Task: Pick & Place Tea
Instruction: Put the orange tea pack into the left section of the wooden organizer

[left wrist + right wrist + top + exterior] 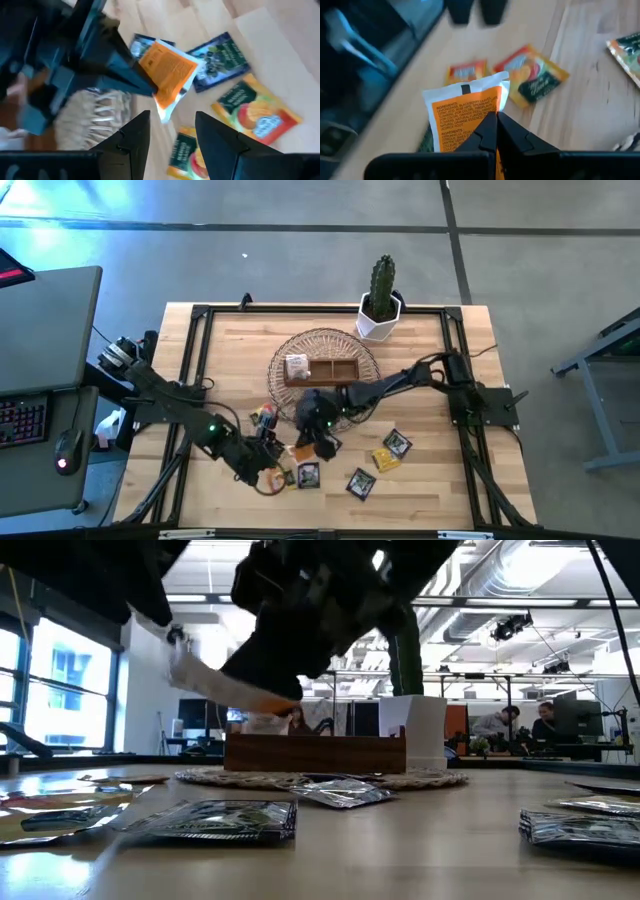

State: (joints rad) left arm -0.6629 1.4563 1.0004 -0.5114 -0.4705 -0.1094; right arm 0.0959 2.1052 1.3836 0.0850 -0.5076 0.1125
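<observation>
One orange-and-white tea packet (467, 117) hangs tilted in the air, clear of the table, just in front of the wicker basket (290, 343). More tea packets (372, 465) lie flat and scattered on the wood on that same near side of the basket, dark, yellow and orange-green, and one pale packet (297, 365) sits inside the basket's brown box (335, 370).

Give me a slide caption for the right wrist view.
Right end effector shut on an orange-and-white tea packet, lifted over loose packets on the wooden table.

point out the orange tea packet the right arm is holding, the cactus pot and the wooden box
orange tea packet (465, 117), right wrist view, on its printed orange face
cactus pot (378, 323), high view, on the white wall
wooden box (315, 752), low view, on the front wall
</observation>
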